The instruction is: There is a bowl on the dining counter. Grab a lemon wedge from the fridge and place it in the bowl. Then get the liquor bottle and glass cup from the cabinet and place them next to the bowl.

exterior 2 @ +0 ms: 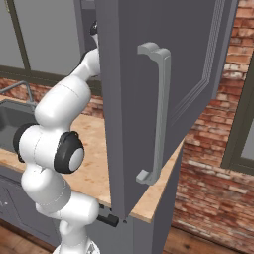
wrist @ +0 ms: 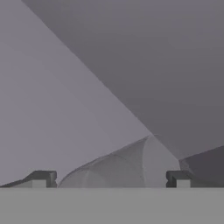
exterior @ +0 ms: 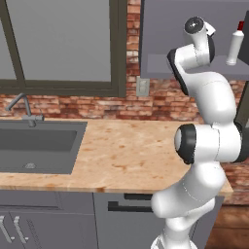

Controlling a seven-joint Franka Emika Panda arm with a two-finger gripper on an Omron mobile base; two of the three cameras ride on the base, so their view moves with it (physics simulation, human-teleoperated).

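I have the arm [exterior: 209,121] reaching up into the open wall cabinet [exterior: 160,44] above the wood counter [exterior: 131,155]. In the hand view the gripper [wrist: 109,179] has its two dark tips standing wide apart near the bottom corners, with nothing between them that it grips. Just ahead of the tips I see a pale, translucent, rounded shape [wrist: 127,168] lying on its side; it may be the cup, but I cannot tell for sure. Behind it are plain grey cabinet walls.

From the left base view, the bottle [exterior: 235,46] stands upright on the cabinet shelf [exterior: 160,65], white with a red cap, to the right of the arm's top joint and apart from it. The hand itself is hidden behind the arm's upper links there.

From the right base view, the cabinet door [exterior 2: 163,99] is swung open toward me, its curved grey handle [exterior 2: 156,114] facing the camera, and it blocks my look at the shelf and the hand.

Lower down, the grey sink [exterior: 36,146] with its tap [exterior: 22,109] sits at the left of the counter, under a window [exterior: 58,44] set in the brick wall [exterior: 160,97].
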